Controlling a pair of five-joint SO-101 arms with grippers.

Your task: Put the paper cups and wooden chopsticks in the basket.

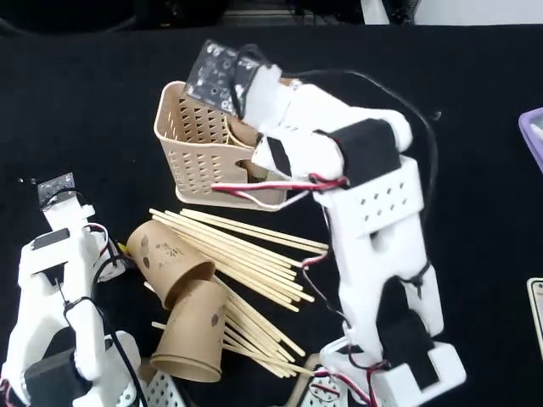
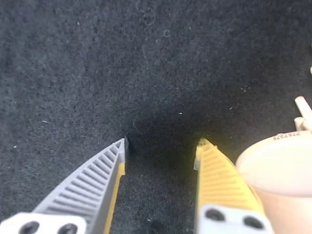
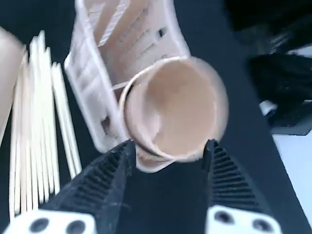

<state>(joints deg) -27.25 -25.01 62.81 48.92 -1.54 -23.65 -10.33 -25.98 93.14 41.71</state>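
A cream slotted basket (image 1: 197, 151) stands at the back of the black table. One brown paper cup (image 3: 175, 114) lies in it, mouth toward my right gripper (image 3: 169, 145), which hovers open just over the cup and basket rim (image 3: 122, 53). In the high view the right arm (image 1: 327, 127) leans over the basket and covers part of that cup (image 1: 243, 133). Two more paper cups (image 1: 167, 256) (image 1: 197, 335) lie on their sides on a fan of wooden chopsticks (image 1: 254, 259). My left gripper (image 2: 163, 144) is open above bare table, right beside a cup's base (image 2: 278, 170).
The left arm (image 1: 59, 288) stands at the near left, the right arm's base (image 1: 407, 356) at the near right. A purple object (image 1: 533, 131) sits at the right edge. Chopstick ends (image 2: 303, 111) reach close to the left gripper.
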